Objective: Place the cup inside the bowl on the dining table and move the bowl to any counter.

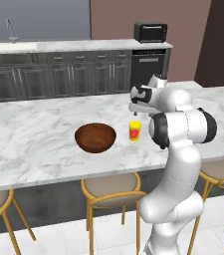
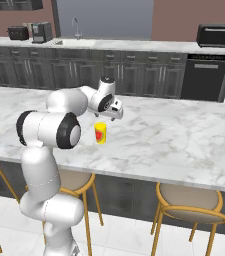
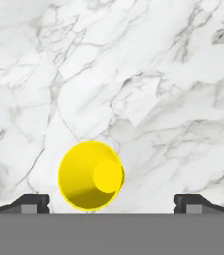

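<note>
A: What is seen first, by size?

B: The dining table, a long marble-topped bench, is seen stretched across both base views, with gold-framed stools tucked along its near edge. Behind it, the counter is seen over dark cabinets, with a sink and faucet at one end and a black toaster oven at the other. A dark dishwasher is set below the oven.

A: And the arm?

B: The white arm is bent forward over the bench, and its hand is held above the marble, pointed down.

A: Where is the bowl found?

B: The bowl is seen resting upright on the bench, to the left of the cup in the left base view, near it but apart. A dark sliver of its rim is caught at the lower left edge of the hand view.

A: And the cup?

B: The cup is stood upright on the bench just beneath the gripper, its red mark turned toward the cameras. From the hand view, its open yellow mouth is looked straight into.

A: How are the fingers held?

B: The fingers are seen spread wide apart in the hand view, with the cup between them, nearer the left-hand tip. Nothing is pinched; the cup is not touched.
</note>
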### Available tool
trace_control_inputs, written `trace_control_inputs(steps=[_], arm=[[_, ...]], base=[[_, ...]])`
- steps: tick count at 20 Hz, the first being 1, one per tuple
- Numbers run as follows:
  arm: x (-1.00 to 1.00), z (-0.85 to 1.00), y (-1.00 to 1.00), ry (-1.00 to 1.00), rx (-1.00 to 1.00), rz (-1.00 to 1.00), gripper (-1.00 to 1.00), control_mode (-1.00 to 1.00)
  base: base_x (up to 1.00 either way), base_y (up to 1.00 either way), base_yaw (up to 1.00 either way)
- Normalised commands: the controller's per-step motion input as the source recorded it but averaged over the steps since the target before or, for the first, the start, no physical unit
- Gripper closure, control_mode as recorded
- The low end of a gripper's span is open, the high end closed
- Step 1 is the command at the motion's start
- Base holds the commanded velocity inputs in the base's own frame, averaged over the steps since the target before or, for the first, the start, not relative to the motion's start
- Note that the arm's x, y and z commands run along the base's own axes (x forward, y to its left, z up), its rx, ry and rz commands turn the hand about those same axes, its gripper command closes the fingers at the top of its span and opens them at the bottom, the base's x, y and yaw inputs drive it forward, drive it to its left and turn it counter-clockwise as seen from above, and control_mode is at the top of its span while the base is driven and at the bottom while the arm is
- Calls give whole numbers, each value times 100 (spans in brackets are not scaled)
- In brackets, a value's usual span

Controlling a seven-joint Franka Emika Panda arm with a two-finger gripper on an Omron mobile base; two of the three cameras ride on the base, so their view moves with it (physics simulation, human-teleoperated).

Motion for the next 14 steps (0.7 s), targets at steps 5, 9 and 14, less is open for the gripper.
trace_control_inputs(steps=[5,9,14], arm=[[4,-8,4,0,0,0,-100,-100],[7,-13,0,0,0,0,-100,-100],[7,-13,0,0,0,0,-100,-100]], base=[[0,0,0],[0,0,0],[0,0,0]])
